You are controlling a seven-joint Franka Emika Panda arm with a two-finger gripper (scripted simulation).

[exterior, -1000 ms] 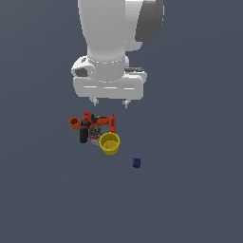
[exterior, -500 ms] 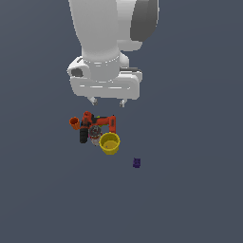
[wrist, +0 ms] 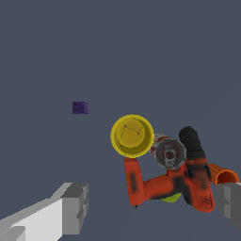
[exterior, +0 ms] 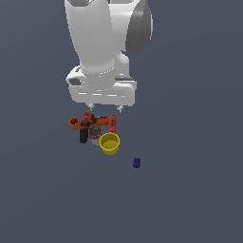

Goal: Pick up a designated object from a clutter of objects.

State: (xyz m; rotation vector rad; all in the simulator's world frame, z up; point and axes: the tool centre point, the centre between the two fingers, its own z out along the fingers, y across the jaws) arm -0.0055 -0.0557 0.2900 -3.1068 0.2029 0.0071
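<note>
The designated object, a small red-and-white can (wrist: 168,151) with a grey metal end, stands in the clutter of objects (exterior: 95,131) between the yellow cup (wrist: 132,135) and the orange-red and black drill (wrist: 181,181). In the exterior view the can (exterior: 95,134) shows just left of the yellow cup (exterior: 109,143). My gripper (exterior: 104,108) hangs above the pile, open and empty, with its fingers (wrist: 74,208) spread wide on either side of the drill.
A small orange cup (exterior: 74,123) sits at the pile's edge on the exterior view's left. A little purple block (exterior: 136,163) lies apart from the pile on the exterior view's right. A green bit (wrist: 170,197) peeks from under the drill.
The arm has shifted slightly toward the exterior view's left above the pile. The objects have not moved.
</note>
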